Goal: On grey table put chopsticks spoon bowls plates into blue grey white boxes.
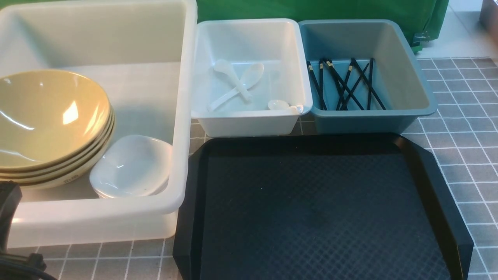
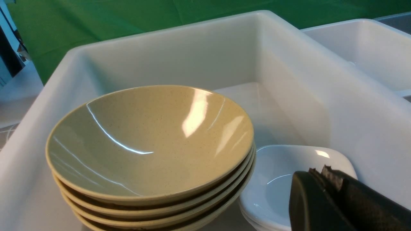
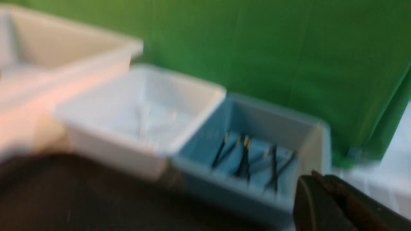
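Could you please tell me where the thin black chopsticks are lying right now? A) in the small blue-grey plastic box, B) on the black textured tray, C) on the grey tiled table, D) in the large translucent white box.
A: the thin black chopsticks lie criss-crossed inside the small blue-grey plastic box.

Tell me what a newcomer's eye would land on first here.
First, the stack of khaki-yellow bowls in the large white box at the left, small white plates nested beside them. Then the black chopsticks criss-crossed in the blue-grey box, and the black tray in front.
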You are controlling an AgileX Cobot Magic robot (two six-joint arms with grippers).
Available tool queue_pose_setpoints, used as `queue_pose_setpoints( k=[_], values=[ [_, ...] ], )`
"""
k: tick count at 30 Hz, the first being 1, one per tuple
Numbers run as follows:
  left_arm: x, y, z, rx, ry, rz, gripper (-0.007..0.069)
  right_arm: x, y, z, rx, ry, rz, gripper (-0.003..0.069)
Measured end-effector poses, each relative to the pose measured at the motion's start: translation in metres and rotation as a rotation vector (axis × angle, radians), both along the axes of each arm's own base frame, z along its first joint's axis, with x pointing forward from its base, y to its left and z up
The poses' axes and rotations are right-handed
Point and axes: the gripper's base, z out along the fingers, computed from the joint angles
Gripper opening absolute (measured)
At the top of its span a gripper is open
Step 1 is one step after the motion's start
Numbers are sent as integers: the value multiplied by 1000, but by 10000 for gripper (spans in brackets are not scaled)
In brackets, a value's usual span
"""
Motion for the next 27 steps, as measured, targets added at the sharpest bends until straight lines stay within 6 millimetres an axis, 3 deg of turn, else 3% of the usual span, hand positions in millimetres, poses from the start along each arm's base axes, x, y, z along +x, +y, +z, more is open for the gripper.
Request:
queue_pose_setpoints(
  k=[7,13,19,27],
  values=[
    [0,0,0,1,0,0,-8,-16,-5,-76,93,245,-41,34],
    [0,0,0,2,-2,0,-8,-30,-10,-115,241,394,-110,36],
    [0,0,0,2,-2,0,-8,-41,-16,-109,278,286,-128,39],
    [0,0,0,2,-2,0,-8,-61,-29,-100,188,78,-203,45]
  ],
)
